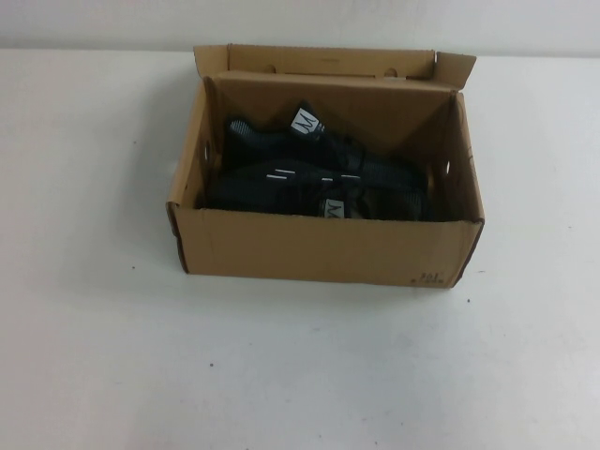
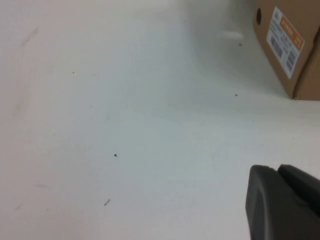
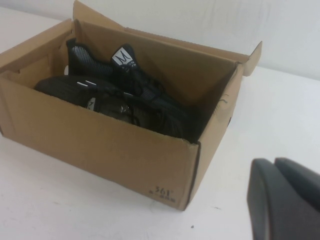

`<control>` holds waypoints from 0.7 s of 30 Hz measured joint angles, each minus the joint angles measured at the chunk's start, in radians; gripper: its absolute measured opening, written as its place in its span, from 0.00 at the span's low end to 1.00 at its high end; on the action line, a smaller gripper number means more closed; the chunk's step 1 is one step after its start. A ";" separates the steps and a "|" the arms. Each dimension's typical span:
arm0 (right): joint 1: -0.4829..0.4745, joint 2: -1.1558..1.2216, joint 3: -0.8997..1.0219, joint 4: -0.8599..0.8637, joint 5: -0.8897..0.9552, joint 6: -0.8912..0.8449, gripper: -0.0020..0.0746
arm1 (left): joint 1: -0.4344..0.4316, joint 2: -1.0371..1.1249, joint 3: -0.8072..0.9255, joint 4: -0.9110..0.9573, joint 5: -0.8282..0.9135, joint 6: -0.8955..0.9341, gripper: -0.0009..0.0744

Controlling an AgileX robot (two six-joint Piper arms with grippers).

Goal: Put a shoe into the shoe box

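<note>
Near the camera, bare table [image 1: 300, 375]. Past it, shoe box [image 1: 319, 248], lid open toward 12 o'clock; inside, shoe [image 1: 300, 173] beside its twin. Probably light, soft mesh; heel collar best to pinch. Left gripper [image 2: 282, 202] still moving, right gripper [image 3: 285, 197] parked away, both closed.

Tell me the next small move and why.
Probably none beyond parking the left arm too: both shoes already lie inside the open shoe box, the left tool is over bare table beside it, and the right tool is off its corner.
</note>
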 joint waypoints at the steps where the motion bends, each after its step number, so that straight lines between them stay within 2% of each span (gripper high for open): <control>1: 0.000 0.000 0.000 0.000 0.000 0.000 0.00 | 0.000 0.000 0.000 0.000 0.005 0.000 0.01; 21: 0.000 0.000 0.000 0.000 0.000 0.000 0.00 | 0.000 0.000 0.000 0.000 0.014 0.000 0.01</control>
